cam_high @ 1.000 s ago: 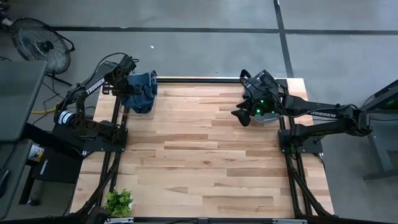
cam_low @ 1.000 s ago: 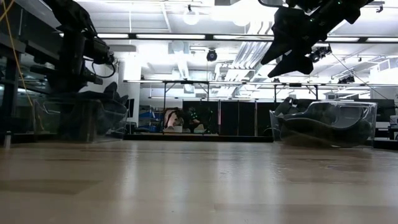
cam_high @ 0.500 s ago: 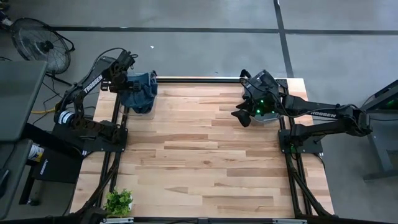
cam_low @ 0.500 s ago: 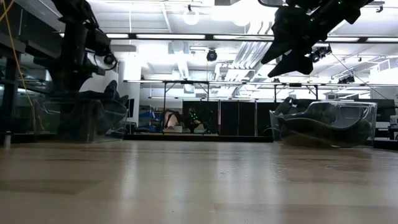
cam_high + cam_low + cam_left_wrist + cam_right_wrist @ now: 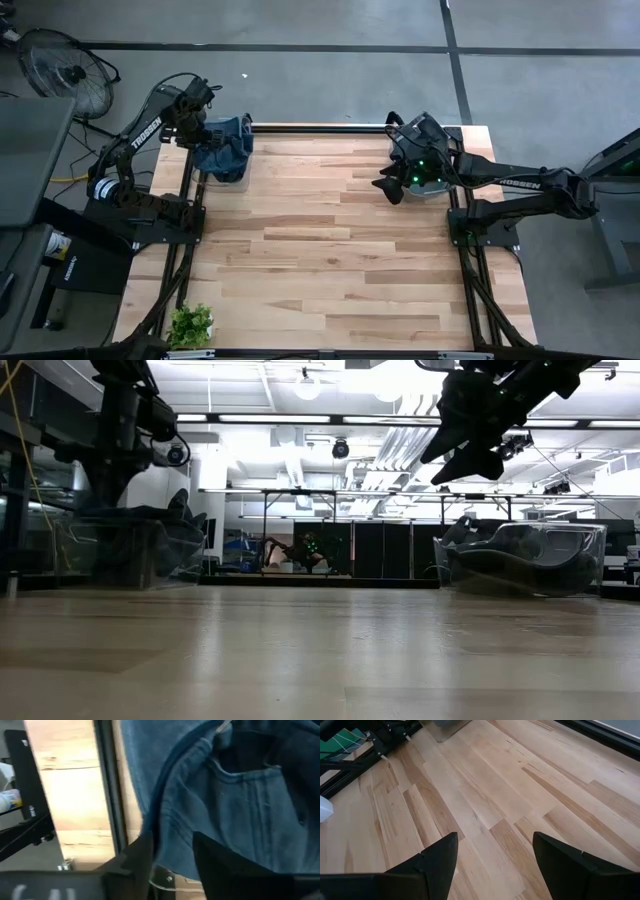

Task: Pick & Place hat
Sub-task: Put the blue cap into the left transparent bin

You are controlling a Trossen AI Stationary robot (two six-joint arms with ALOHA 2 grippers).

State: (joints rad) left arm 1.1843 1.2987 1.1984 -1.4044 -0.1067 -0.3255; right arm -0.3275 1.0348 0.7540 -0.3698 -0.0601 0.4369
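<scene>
The blue denim hat [image 5: 226, 148] lies in a clear bin [image 5: 130, 548] at the table's far left corner. It fills the left wrist view [image 5: 235, 795]. My left gripper [image 5: 200, 130] is at the hat's left side, part open at its cloth [image 5: 172, 857]. My right gripper [image 5: 388, 187] hangs open above the table near the far right corner [image 5: 494, 845], beside a second clear bin [image 5: 520, 558], and touches nothing. It shows high in the low view [image 5: 470, 448]. My left gripper is at a rounded fold of denim with its two fingers [image 5: 140, 857] apart. Whether it has hold of any denim, and if so one layer or several, I cannot tell. The fingers come at it from the table's left side. The hat lies bunched in the clear bin.
The clear bin at the far right [image 5: 428, 178] holds dark things. A small green plant [image 5: 191, 325] stands at the near left corner. A black frame rail [image 5: 107, 795] runs beside the left bin. Bare wooden table [image 5: 330, 260] spreads between the arms.
My left arm has risen a little, its gripper staying at the hat's left edge. The hat stays in the bin.
</scene>
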